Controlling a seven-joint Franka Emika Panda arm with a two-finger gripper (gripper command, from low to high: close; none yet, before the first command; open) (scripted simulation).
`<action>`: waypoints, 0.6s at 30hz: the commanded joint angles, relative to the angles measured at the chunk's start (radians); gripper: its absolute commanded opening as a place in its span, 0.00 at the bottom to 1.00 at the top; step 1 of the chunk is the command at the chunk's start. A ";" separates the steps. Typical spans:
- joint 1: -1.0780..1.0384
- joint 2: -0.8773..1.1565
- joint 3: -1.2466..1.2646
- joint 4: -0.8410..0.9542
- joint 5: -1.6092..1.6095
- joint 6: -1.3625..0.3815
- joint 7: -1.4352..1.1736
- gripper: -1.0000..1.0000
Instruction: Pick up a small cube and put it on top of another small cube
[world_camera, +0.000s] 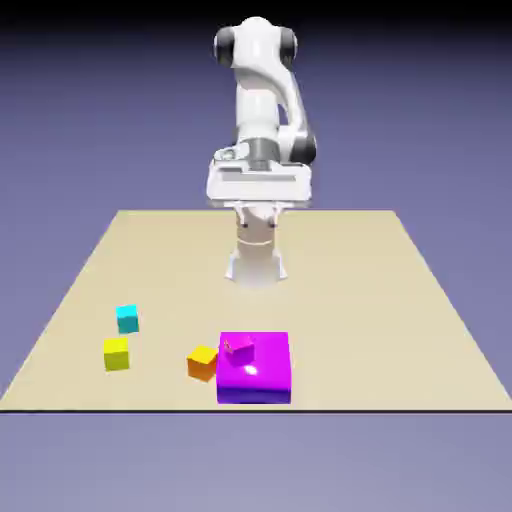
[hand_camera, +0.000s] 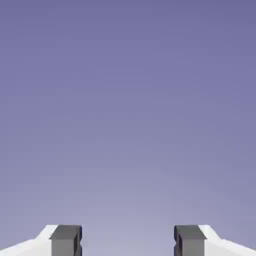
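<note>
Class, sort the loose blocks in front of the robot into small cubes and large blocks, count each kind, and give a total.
Small cubes: 4 (turquoise cube, yellow cube, orange cube, pink cube)
Large blocks: 1 (purple block)
Total: 5

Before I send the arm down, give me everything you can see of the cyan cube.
The cyan cube is small and plain, smooth-looking, with a brighter top and darker sides and no markings visible. It sits flat on the tan table toward the exterior view's left, slightly turned, just beyond the yellow cube with a gap between them. Nothing but the table appears to touch it. Its material can't be told, and the hand view doesn't show it.
</note>
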 joint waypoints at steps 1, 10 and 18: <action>-0.036 0.030 -0.004 0.006 0.001 -0.010 0.017 0.50; -0.362 0.302 -0.040 0.060 0.012 -0.103 0.174 0.50; -0.652 0.544 -0.072 0.109 0.021 -0.185 0.314 0.50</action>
